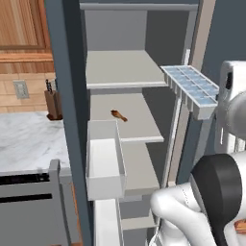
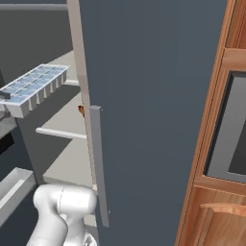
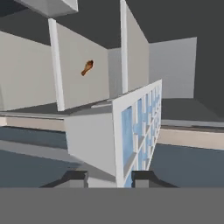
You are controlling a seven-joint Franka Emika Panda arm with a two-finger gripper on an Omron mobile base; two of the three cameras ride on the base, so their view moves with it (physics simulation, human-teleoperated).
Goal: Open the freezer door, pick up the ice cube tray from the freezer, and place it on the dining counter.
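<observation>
A: Where is the tray (image 1: 192,89)?

B: In the air at the open front of the freezer (image 1: 126,72), level with the upper shelf (image 1: 120,67) and off to that shelf's right in the left base view. It lies roughly level, cells up. In the right base view the tray (image 2: 34,86) sits just left of the plain door (image 2: 153,96), and its near end meets a dark bit of the hand at the picture's left edge.

A: And the end effector (image 3: 109,178)?

B: Clenched on the tray. In the hand view the two dark fingertips (image 3: 75,177) stand on either side of the tray's (image 3: 135,127) near end, and the tray runs away from the camera on edge, since that view is rolled.

A: What is left inside?

B: A small orange-brown item (image 1: 118,115) lies on the middle shelf (image 1: 129,115). It also shows in the hand view (image 3: 87,68). I cannot tell what it is.

A: The freezer door?

B: The door (image 1: 67,120) is swung open at the left, seen edge-on, with a white bin (image 1: 103,161) on its inner side. Beyond it a marble counter (image 1: 26,139) carries a knife block (image 1: 54,103). The plain door's bar handle (image 2: 98,166) hangs vertical, and the white arm (image 2: 62,211) rises below it.
</observation>
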